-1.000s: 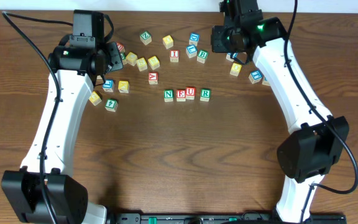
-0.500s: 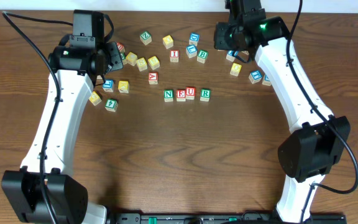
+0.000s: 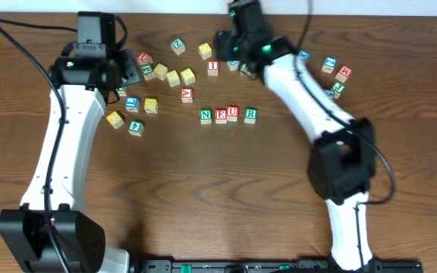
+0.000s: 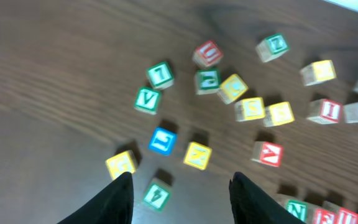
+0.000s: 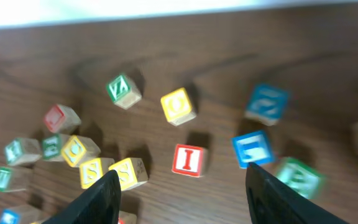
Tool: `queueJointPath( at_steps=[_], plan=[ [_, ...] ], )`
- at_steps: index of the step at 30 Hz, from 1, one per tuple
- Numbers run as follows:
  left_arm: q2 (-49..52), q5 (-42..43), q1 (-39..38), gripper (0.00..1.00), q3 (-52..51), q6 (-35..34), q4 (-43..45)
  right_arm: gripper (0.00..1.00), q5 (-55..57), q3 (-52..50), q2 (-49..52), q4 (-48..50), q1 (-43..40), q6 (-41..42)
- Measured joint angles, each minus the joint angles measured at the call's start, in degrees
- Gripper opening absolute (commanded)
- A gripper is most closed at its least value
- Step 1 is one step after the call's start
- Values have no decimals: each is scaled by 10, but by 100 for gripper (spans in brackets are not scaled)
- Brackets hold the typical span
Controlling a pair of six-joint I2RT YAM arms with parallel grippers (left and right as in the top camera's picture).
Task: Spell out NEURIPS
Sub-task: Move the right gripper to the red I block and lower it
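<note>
Between the right gripper's [image 5: 182, 186] dark, tapered fingers [image 5: 101, 199], which stand wide apart with nothing clamped, a square wooden cube with a red face and white I [image 5: 188, 160] lies just ahead of the tips on the brown, grained table [image 3: 203, 189]. Two yellow-topped cubes [image 5: 128, 173] sit beside one fingertip and a blue cube [image 5: 252, 148], blurred, sits just ahead of the other. The left gripper [image 4: 182, 180] is also parted and empty, with a blue-faced block [image 4: 163, 140] and a yellow block [image 4: 197, 155] ahead of its fingers. Well clear of both grippers, the N, E, U, R row [image 3: 233, 113] stands straight, cubes side by side.
</note>
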Motion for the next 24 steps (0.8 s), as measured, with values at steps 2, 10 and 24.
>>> queueJointPath(
  at_steps=[2,10,24],
  plan=[
    [0,-2,6,49,0,0,-8,59,1,0,25,19,8,2],
    [0,-3,9,49,0,0,-19,54,16,0,88,59,31,5],
    [0,-3,9,49,0,0,-28,50,96,0,113,121,44,8]
  ],
)
